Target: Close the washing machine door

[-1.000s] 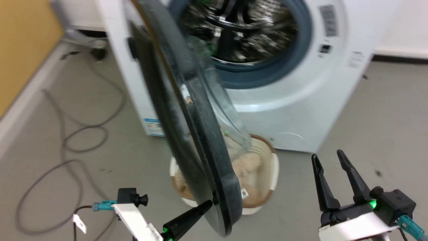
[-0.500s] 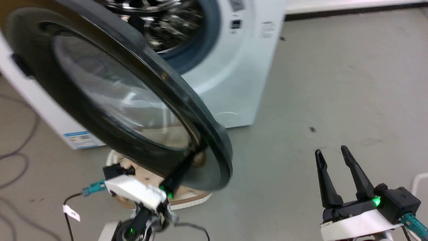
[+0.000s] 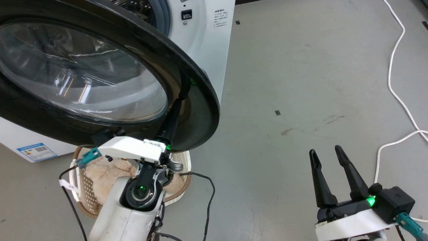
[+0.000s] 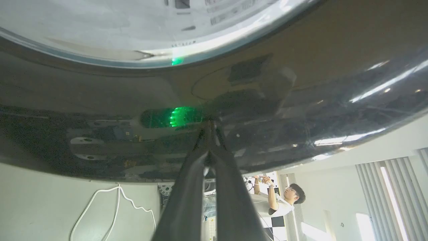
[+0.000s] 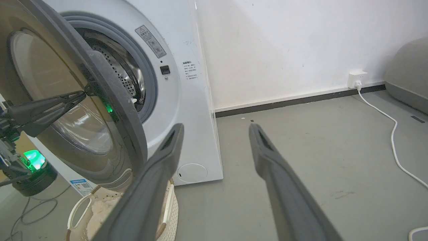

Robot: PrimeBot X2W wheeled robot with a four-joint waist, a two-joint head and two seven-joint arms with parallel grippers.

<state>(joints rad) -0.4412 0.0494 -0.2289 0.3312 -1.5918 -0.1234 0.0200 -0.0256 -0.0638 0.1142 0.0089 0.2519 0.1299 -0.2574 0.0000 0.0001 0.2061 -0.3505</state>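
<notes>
The washing machine door (image 3: pixel 197 110) stands part open, its glossy black ring and glass window (image 3: pixel 77 73) facing me. My left gripper (image 3: pixel 182 95) is shut with nothing in it, and its tips touch the door's outer ring (image 4: pixel 301 83) near the free edge. In the left wrist view the closed tips (image 4: pixel 209 125) meet the shiny ring. The white washing machine (image 3: pixel 207 40) lies behind the door, and its grey gasket (image 5: pixel 152 93) and steel drum (image 5: pixel 123 77) show in the gap. My right gripper (image 3: pixel 324 152) hangs open over the floor to the right, apart from the door.
A cream basket (image 3: pixel 80 187) with a plush toy sits on the floor under the door, beside my left arm. A white cable (image 3: pixel 398 67) runs along the floor at the right to a wall socket (image 5: pixel 356 78). A person (image 4: pixel 284 197) is in the left wrist view.
The head camera has turned, shifting the whole picture. The door has swung from edge-on towards the machine, with my left gripper's tips moving from its lower edge onto its outer ring.
</notes>
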